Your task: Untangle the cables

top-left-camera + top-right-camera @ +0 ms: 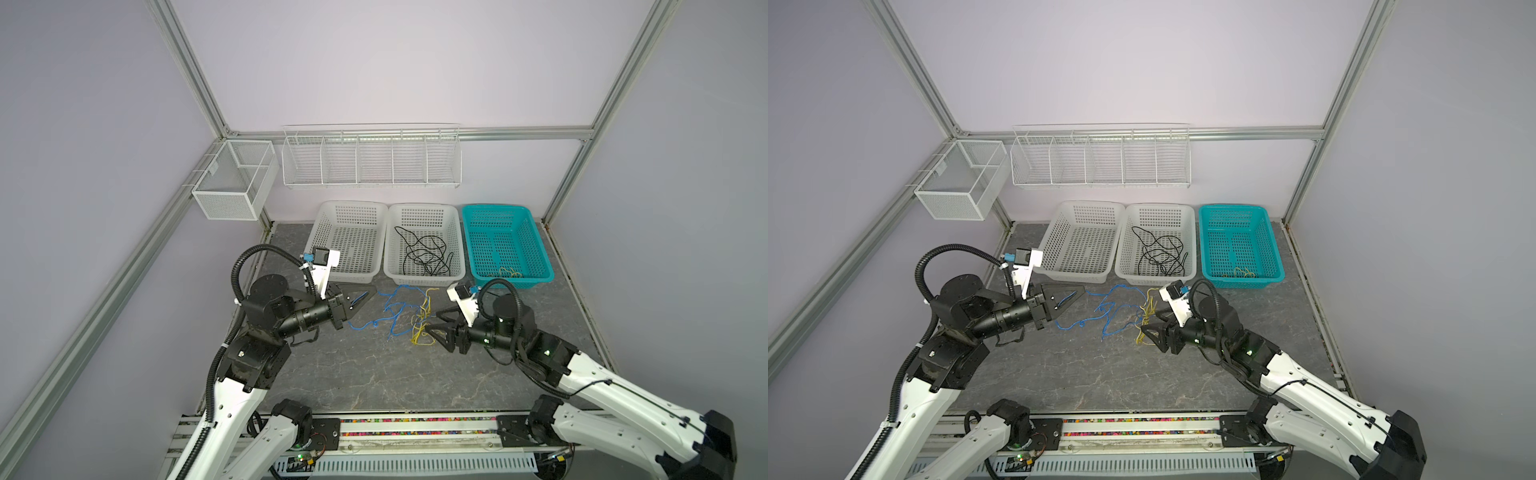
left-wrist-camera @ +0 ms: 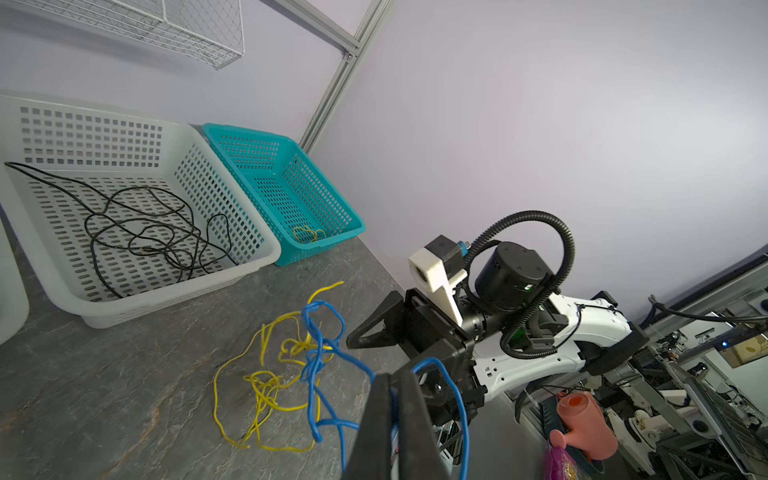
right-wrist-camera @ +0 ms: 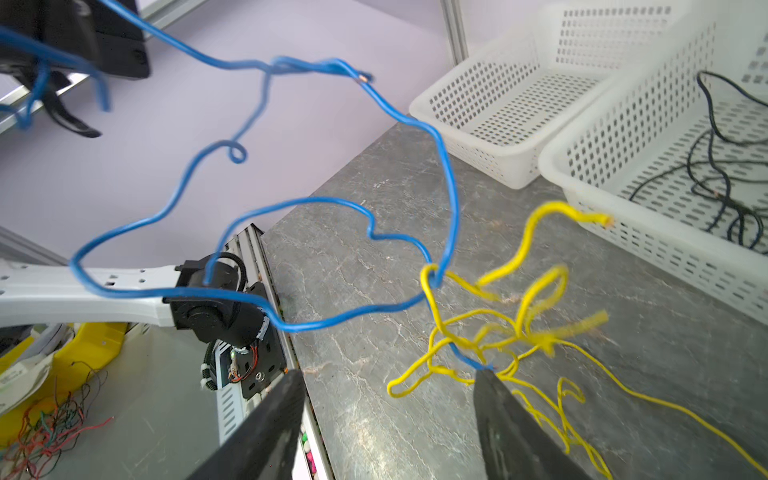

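Looking across the worktop point(image 1: 374, 374), you had the blue cable point(image 2: 311, 359) and yellow cable point(image 3: 540, 336) tangled between the arms, and a black cable point(image 1: 428, 255) lay in the middle basket point(image 1: 424, 206). Your left end effector point(image 2: 390, 378) pinched the blue cable; the right end effector point(image 3: 384, 374) stood spread beside the yellow cable.

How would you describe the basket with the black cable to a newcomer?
Look at the back of the grey table: it is the white middle basket in the row of three. Only it holds a loose black cable; the teal basket beside it holds a yellow scrap.
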`<state>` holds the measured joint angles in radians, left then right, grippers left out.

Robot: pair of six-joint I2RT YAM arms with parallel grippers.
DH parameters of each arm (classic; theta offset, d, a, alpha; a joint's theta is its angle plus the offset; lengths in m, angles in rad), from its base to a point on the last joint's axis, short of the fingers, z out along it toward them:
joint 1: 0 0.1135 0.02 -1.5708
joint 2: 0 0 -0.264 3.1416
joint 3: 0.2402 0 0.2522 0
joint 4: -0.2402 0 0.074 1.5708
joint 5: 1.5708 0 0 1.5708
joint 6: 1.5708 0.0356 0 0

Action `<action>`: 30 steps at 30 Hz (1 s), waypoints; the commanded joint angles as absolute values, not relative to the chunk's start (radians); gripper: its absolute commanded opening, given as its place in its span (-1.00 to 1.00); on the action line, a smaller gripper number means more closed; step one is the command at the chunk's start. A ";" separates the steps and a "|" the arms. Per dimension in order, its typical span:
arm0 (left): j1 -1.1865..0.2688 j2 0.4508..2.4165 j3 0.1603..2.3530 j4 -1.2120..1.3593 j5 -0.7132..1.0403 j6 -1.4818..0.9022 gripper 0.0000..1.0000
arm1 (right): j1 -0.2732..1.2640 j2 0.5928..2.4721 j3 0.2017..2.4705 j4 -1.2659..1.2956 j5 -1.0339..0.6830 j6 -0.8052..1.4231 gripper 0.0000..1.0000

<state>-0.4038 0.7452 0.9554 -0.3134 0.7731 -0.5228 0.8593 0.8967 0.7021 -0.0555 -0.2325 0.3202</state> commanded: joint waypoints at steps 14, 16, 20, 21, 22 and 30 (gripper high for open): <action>-0.399 0.733 0.905 -0.296 0.775 -0.528 -1.00 | 1.093 0.980 0.848 -0.031 -0.027 0.560 0.60; -0.399 0.735 0.905 -0.300 0.775 -0.525 -1.00 | 1.156 0.979 0.847 -0.024 0.016 0.435 0.63; -0.399 0.741 0.904 -0.307 0.776 -0.522 -1.00 | 1.185 1.022 0.869 -0.062 0.068 0.315 0.63; -0.400 0.741 0.906 -0.309 0.776 -0.522 -1.00 | 1.186 1.031 0.868 -0.060 0.074 0.296 0.64; -0.400 0.742 0.905 -0.311 0.778 -0.522 -1.00 | 1.187 1.041 0.865 -0.050 0.069 0.273 0.64; -0.400 0.748 0.917 -0.337 0.791 -0.512 -1.00 | 1.246 1.122 0.923 -0.072 0.216 0.093 0.62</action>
